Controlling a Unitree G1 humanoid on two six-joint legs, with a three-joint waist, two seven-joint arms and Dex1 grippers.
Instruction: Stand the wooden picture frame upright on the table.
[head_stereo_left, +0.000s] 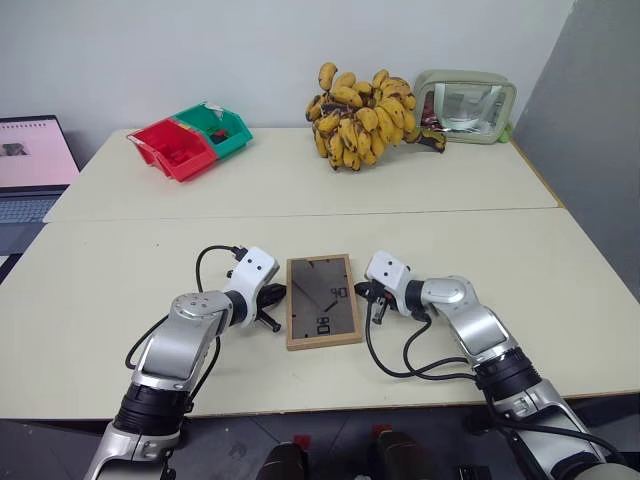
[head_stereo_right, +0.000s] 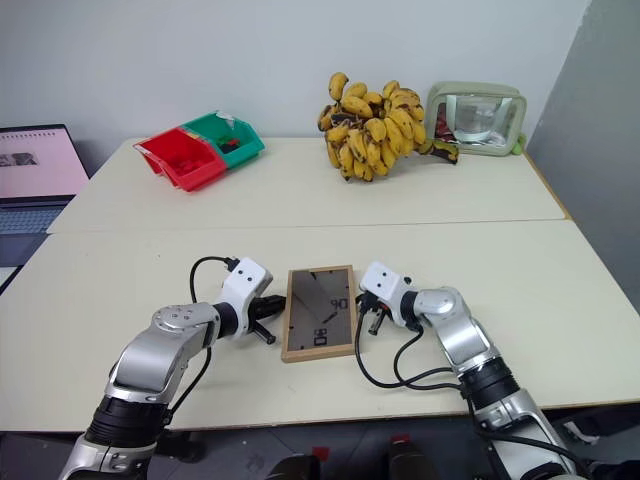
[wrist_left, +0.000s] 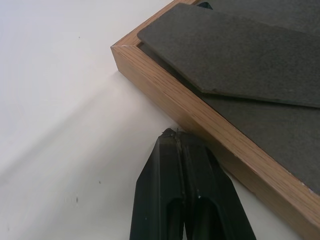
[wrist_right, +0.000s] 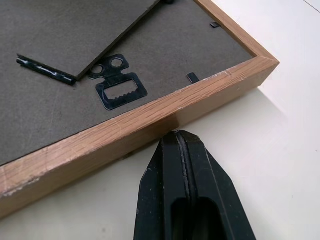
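Observation:
The wooden picture frame lies flat, back up, on the near half of the table. Its dark back panel and folded-down stand face up, with a black sawtooth hanger near one end. My left gripper is shut, with its tips almost against the frame's left wooden border. My right gripper is shut too, its tips close against the right border. Neither holds anything.
At the back of the table are a bunch of bananas, a green-rimmed clear pouch, and a red bin beside a green bin. A laptop sits off the left edge. A seam crosses the tabletop.

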